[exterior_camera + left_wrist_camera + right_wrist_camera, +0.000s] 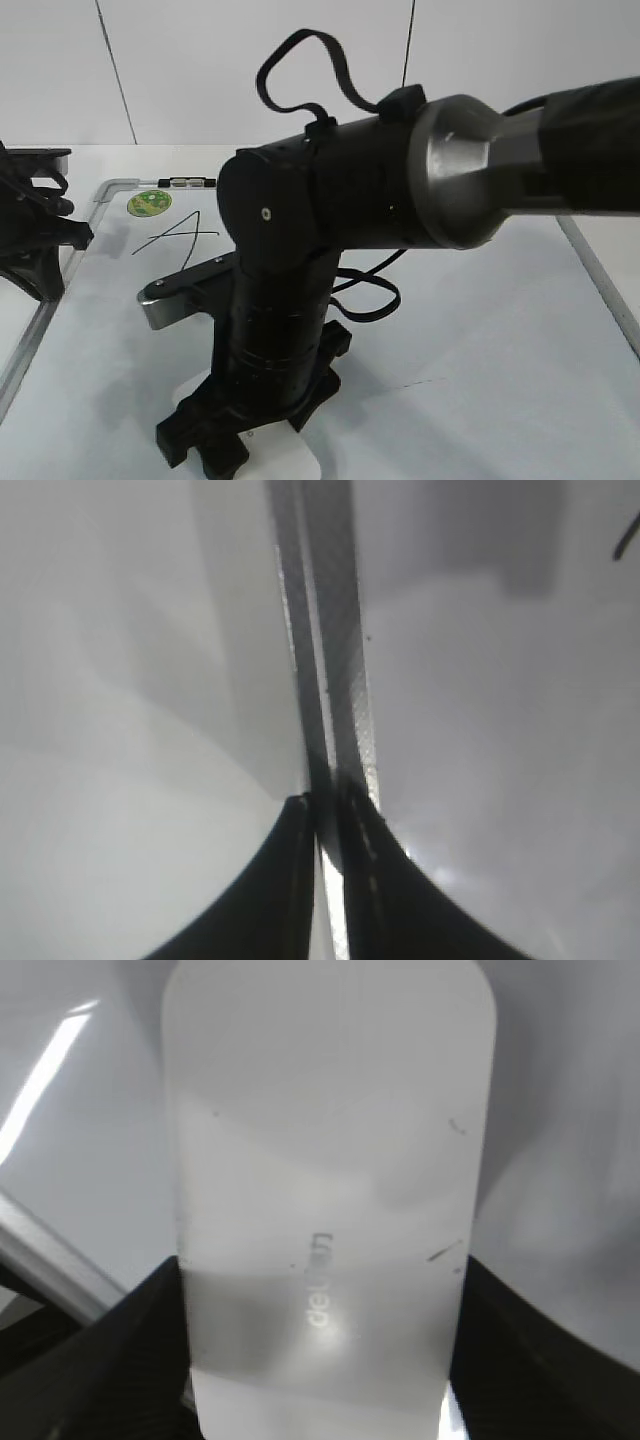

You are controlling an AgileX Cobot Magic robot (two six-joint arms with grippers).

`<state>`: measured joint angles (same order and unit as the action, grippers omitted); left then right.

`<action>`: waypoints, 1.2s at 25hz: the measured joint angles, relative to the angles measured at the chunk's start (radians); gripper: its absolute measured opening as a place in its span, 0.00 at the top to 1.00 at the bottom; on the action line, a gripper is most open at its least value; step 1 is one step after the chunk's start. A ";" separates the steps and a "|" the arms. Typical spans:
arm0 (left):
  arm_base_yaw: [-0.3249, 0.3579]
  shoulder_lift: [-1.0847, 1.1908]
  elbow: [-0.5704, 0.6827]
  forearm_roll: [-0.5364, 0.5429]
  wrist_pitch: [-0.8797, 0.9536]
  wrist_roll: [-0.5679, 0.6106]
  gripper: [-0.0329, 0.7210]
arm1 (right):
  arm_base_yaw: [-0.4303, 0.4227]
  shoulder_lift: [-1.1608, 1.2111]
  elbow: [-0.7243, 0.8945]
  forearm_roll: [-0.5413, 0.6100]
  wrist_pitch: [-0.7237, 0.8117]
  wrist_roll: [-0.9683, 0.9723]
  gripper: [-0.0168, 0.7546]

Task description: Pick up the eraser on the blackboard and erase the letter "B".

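The white eraser point(330, 1160) fills the right wrist view, with my right gripper's point(320, 1300) black fingers pressed against both of its long sides. In the exterior view the right gripper point(235, 440) is low at the front of the blackboard point(500, 320), and a bit of the eraser point(285, 462) shows beneath it. The letter "B" is hidden behind the right arm. A thin black "A" point(175, 235) shows at the back left. My left gripper point(45, 250) is shut and empty at the board's left edge, over its grey frame point(335, 680).
A round green sticker point(150, 203) and a small black-and-white marker point(187, 182) lie at the board's far left corner. The board's right frame rail point(600, 280) runs along the right. The bulky right arm point(420, 170) spans the middle.
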<state>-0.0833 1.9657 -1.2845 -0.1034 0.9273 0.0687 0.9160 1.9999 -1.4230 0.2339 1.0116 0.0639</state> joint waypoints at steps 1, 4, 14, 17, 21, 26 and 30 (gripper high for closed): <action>0.000 0.000 0.000 0.000 0.000 0.000 0.91 | 0.009 0.002 -0.002 0.007 -0.002 -0.001 0.25; 0.000 0.000 0.000 0.000 0.000 0.000 0.91 | 0.016 0.003 -0.004 0.019 -0.007 -0.002 0.25; 0.000 0.000 0.000 0.000 0.000 0.000 0.91 | -0.111 0.003 -0.008 -0.057 0.059 0.024 0.25; 0.000 0.000 0.000 0.000 0.000 0.000 0.91 | -0.171 0.003 -0.010 -0.111 0.092 0.026 0.25; 0.000 0.000 0.000 0.000 0.000 0.000 0.91 | -0.234 -0.007 0.025 -0.129 0.097 0.026 0.25; 0.000 0.000 0.000 0.000 0.000 0.000 0.91 | -0.303 -0.053 0.113 -0.144 0.071 0.026 0.25; -0.002 0.000 0.000 0.000 0.000 0.000 0.91 | -0.345 -0.091 0.166 -0.164 0.054 0.029 0.25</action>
<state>-0.0857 1.9657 -1.2845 -0.1034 0.9273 0.0687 0.5707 1.9089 -1.2574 0.0702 1.0653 0.0927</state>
